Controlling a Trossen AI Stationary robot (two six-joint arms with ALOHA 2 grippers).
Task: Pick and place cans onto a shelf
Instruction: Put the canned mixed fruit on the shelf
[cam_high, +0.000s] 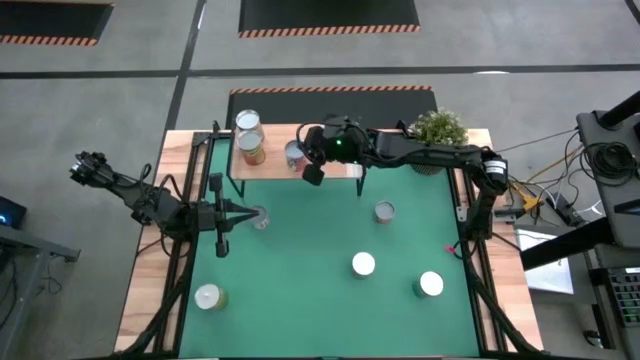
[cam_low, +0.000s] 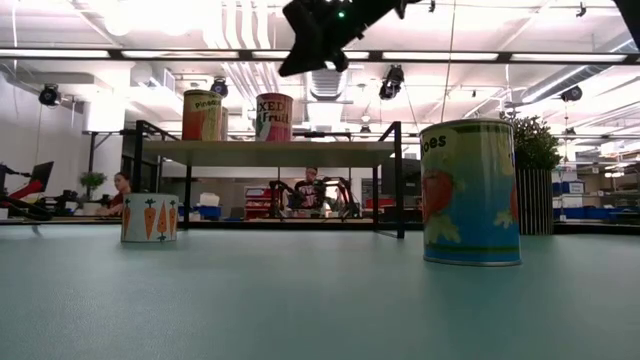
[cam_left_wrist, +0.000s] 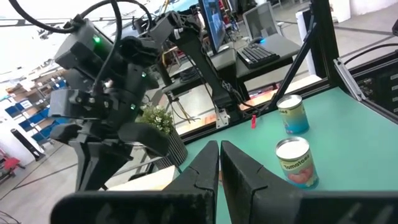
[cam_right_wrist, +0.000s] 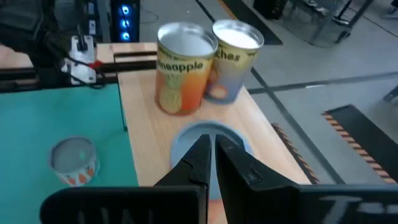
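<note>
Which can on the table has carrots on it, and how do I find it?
Start at the wooden shelf at the table's far edge. Just in front of it on the green mat, near the left gripper, stands the carrot can. Only its label shows orange carrots.

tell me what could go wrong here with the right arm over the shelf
1. The right gripper hangs directly over a blue-topped can on the shelf, fingers nearly together; dropping straight down, it might strike the lid.
2. The pineapple can and the peaches can stand to its left, touching; a swing that way might topple them.
3. The left gripper hangs well above a can, which it could nudge if lowered.
</note>
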